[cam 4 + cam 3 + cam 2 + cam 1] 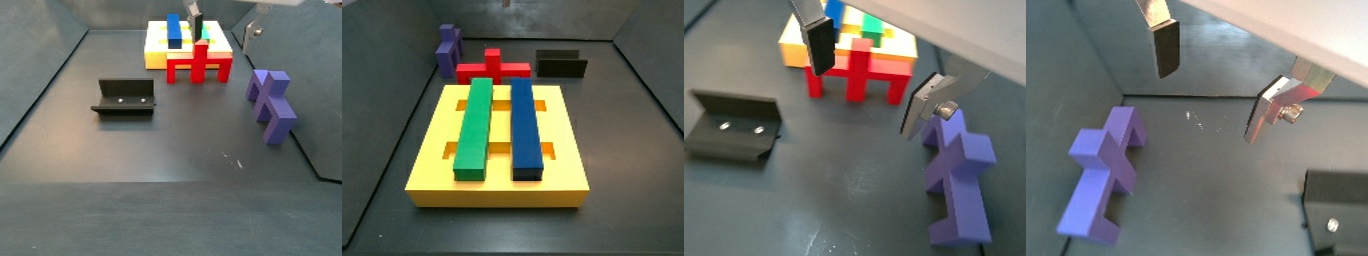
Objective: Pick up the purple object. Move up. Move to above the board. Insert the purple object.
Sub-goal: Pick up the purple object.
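Dark grey matte flooring bounded by grey walls is seen in both side views. On it the purple object [273, 103] stands upright near the wall, at about four o'clock from the red cross-shaped block [199, 64]; it is a matte block with a crossbar, short legs and a stem. The gripper [871, 78] is held above the floor with fingers apart and nothing between them, the purple object [958, 180] lying just beside one finger. The board [500, 145] is shown as a thick yellow slab.

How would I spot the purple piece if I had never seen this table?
Find the big yellow board carrying a green bar and a blue bar. A red block stands against it; the purple object stands upright on the floor beyond that, alone. The open tool hangs nearby, holding nothing.
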{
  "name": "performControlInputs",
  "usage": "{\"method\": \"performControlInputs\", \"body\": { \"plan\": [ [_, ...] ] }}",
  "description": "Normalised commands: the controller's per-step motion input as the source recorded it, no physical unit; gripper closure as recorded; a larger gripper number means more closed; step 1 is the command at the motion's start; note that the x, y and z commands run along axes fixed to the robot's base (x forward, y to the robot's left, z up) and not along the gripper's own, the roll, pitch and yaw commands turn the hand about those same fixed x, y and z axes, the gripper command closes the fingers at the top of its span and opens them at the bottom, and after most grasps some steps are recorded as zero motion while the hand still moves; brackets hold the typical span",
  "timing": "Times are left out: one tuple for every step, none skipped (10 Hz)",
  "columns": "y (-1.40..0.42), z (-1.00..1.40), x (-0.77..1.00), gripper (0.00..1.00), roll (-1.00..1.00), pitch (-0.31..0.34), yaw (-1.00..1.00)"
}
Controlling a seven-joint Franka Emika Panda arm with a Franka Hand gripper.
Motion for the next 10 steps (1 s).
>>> {"method": "performControlInputs", "body": {
  "plan": [
    [0.0,-0.13,-0.13,0.0,0.0,0.059,-0.95],
    [0.01,-0.11,-0.15,0.0,0.0,0.097,-0.93],
    [0.01,-0.13,-0.16,0.0,0.0,0.113,-0.92],
    [0.01,-0.14,-0.18,0.0,0.0,0.129,-0.9],
    [0.0,-0.16,-0.18,0.0,0.01,0.137,-0.9],
    [0.0,-0.15,-0.17,0.0,0.01,0.149,-0.9],
    [0.0,-0.16,-0.17,0.0,0.01,0.153,-0.89],
    [0.02,-0.22,-0.26,0.0,0.0,0.111,-0.84],
    [0.0,-0.35,-0.32,0.0,-0.11,0.0,-0.78],
    [0.0,-0.37,-0.32,0.0,-0.13,0.0,-0.79]
  ]
}}
